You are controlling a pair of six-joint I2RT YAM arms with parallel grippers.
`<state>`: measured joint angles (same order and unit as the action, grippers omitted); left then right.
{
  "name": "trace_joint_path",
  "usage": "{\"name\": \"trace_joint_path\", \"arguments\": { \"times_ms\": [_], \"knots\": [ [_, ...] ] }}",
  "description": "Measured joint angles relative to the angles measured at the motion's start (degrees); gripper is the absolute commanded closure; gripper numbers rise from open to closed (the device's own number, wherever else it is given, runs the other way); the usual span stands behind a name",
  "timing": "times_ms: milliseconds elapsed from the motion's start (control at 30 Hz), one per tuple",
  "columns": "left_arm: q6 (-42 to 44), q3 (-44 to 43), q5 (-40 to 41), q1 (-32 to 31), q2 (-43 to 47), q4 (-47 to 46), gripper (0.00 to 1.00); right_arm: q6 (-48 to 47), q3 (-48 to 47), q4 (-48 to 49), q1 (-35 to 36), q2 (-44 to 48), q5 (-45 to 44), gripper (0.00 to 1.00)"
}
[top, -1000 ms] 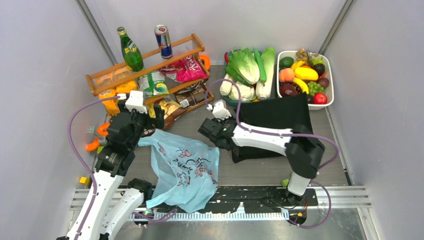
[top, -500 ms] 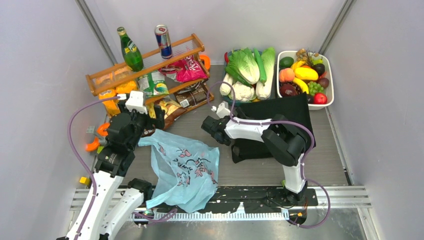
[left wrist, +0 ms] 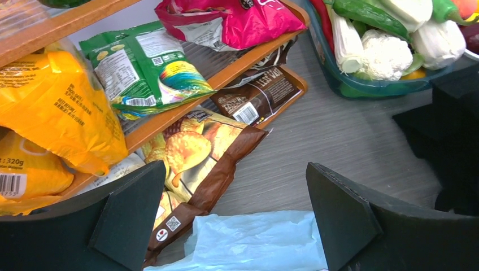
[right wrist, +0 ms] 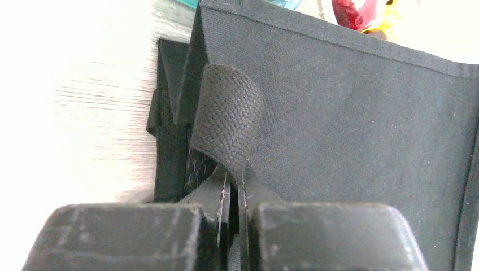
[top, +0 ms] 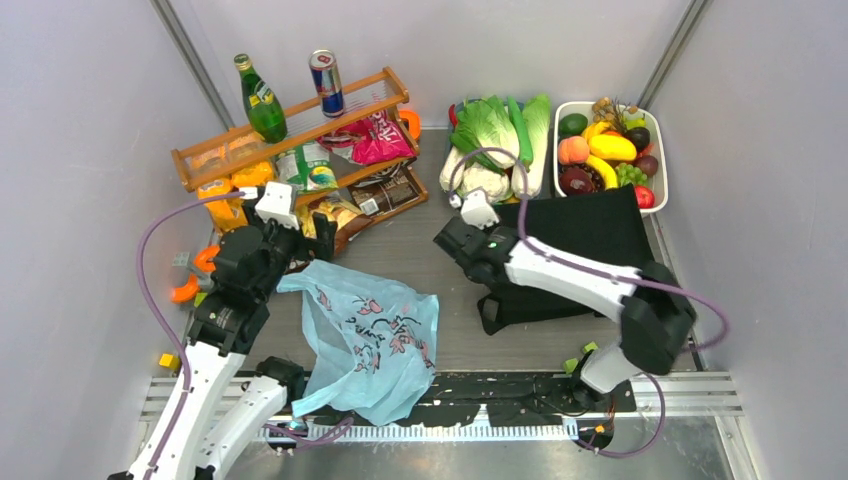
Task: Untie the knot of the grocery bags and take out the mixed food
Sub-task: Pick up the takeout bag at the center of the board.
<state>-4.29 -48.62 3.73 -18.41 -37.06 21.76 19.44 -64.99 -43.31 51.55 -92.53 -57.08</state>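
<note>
tote strap (right wrist: 226,121) tight between right fingers (right wrist: 124,237)

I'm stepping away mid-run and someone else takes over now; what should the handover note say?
Left pincer: open, empty, above the table between the snack rack and the blue bag.
Right pincer: shut on the black tote's strap.
Blue bag lies crumpled on the table's near left; tote lies flat before the vegetable basket.
Snack packets are on the rack, vegetables in the basket.
Done: strap gripped.
Left: whether the straps are tied cannot be seen; check.
</note>
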Motion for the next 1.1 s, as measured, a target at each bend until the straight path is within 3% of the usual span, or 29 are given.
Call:
{"name": "trace_joint_path", "arguments": {
  "times_ms": [267,367,600,767,967,1100],
  "knots": [
    [1.5,-0.9,-5.1,-4.7,-1.9,1.3,0.0,-2.9,-1.2,-1.7,-3.7,26.3,18.9,0.95],
    [2.0,-1.5,-8.9,-8.3,-4.2,2.9,0.01,-3.5,-4.9,-3.3,-5.7,31.5,24.6,0.95],
    [-1.2,-0.2,-15.3,-20.8,-11.8,7.6,0.0,-5.0,-9.4,-4.9,-6.8,34.8,32.3,0.95],
    [-7.1,3.7,-17.3,-27.9,-12.2,10.7,0.0,-6.3,-9.1,-4.8,-8.8,34.9,35.0,0.95],
    [-16.4,5.1,-8.5,-40.4,-10.5,15.4,0.01,-7.8,-7.4,-4.1,-11.3,36.3,37.6,0.95],
    [-21.0,5.4,-2.0,-48.2,-14.7,17.2,0.01,-8.5,-6.7,-3.1,-12.8,37.2,39.8,0.95]
  ]
}}
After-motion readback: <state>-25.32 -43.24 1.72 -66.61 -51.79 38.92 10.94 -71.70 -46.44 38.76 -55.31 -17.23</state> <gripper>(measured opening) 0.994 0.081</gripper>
